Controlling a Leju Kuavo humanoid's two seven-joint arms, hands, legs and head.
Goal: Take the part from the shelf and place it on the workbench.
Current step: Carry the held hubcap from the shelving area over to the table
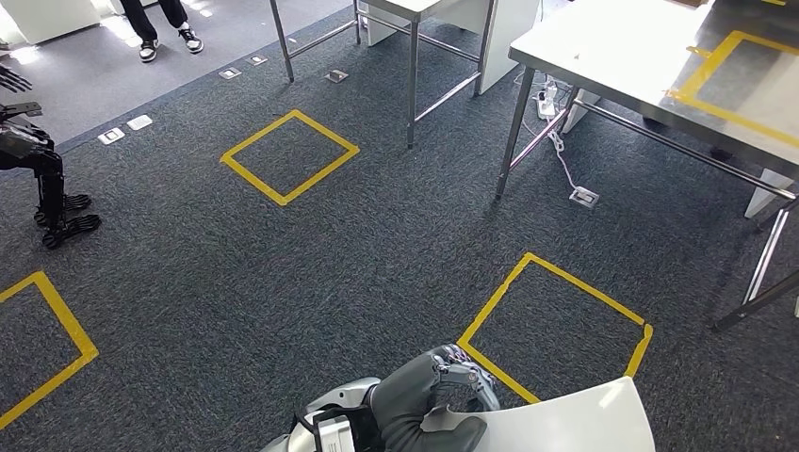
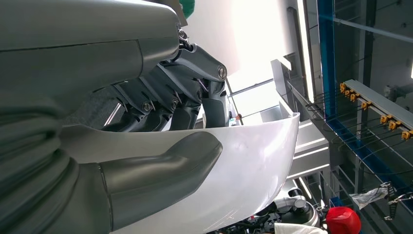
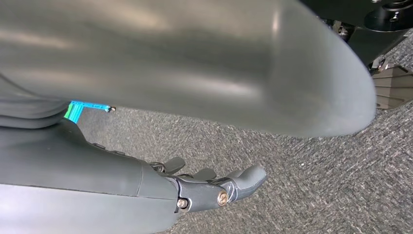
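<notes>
One left robot hand (image 1: 441, 400) grips unlabelled white part (image 1: 575, 419).

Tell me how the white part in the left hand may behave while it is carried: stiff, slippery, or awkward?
The part looks like a thin, curved, glossy shell, so probably stiff, light and rather slippery. The left hand grips one end only, so the free end may swing.

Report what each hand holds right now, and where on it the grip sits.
The left hand holds the white curved part near one end, thumb on one face, fingers on the other. The right hand holds nothing, its fingers loosely extended above the carpet.
</notes>
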